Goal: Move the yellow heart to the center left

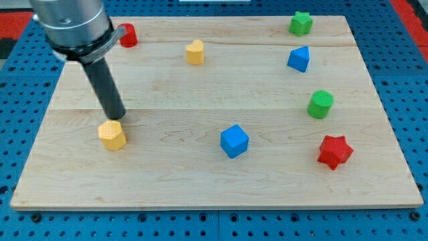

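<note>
There are no fingers on this arm, so nothing is released, clenched or grasping; the arm ends in a dark rod [105,87], and its tip [118,118] rests on the board [200,181] just above a yellow block [112,135]. Tip and block look to be touching, though from this angle I cannot be sure. That block sits near the board's left edge, a little below mid-height; its shape reads as a many-sided chunk, perhaps a hexagon.

The yellow heart [194,51] stands near the top edge, left of the middle, well apart from the tip. To its left, close to the top-left corner, a red block [128,35] is half hidden behind the arm's grey housing [70,27], so its shape is hard to make out; it looks round.

In the top-right corner sits a green star [300,23]. Below it, along the right side, comes a blue block [299,59] with a pointed, wedge-like form, then a green cylinder [320,104] at about mid-height. Further down, toward the bottom-right corner, lies a red star [334,151]. A blue cube [234,141] stands near the middle of the board, nearer the bottom edge than the top, well apart from everything else.

The board is pale wood, lying on a blue perforated table [374,224] that shows around its edges.
</note>
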Tool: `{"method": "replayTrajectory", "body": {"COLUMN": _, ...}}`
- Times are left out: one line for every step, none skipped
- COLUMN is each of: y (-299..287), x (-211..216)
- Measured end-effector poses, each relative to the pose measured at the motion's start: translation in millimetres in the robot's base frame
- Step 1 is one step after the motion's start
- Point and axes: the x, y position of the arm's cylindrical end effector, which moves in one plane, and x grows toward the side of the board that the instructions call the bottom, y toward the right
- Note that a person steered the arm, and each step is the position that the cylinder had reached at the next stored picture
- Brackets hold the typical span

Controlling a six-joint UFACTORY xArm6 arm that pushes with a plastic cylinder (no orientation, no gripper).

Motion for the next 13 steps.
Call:
{"method": "replayTrajectory", "body": {"y": 35.5, "x": -17.5}}
{"method": "replayTrajectory", "body": {"y": 83.2, "x": -18.0}}
{"method": "replayTrajectory", "body": {"y": 114.6, "x": -63.7}}
{"method": "replayTrajectory", "body": {"y": 158.0, "x": -110.3}}
{"method": "replayTrajectory", "body": {"y": 166.7, "x": -155.1}}
{"method": "replayTrajectory", "body": {"y": 158.8, "x": -165.0}}
{"method": "replayTrajectory", "body": {"y": 151.2, "x": -161.7}}
{"method": "replayTrajectory", "body": {"y": 138.5, "x": -149.9}}
{"method": "replayTrajectory", "body": {"y": 108.4, "x": -138.5}}
{"method": "replayTrajectory", "body": {"y": 88.6, "x": -125.8}}
{"method": "replayTrajectory", "body": {"y": 69.0, "x": -131.5}}
{"method": "replayTrajectory", "body": {"y": 53.1, "x": -132.0}}
{"method": "replayTrajectory", "body": {"y": 44.6, "x": -132.8}}
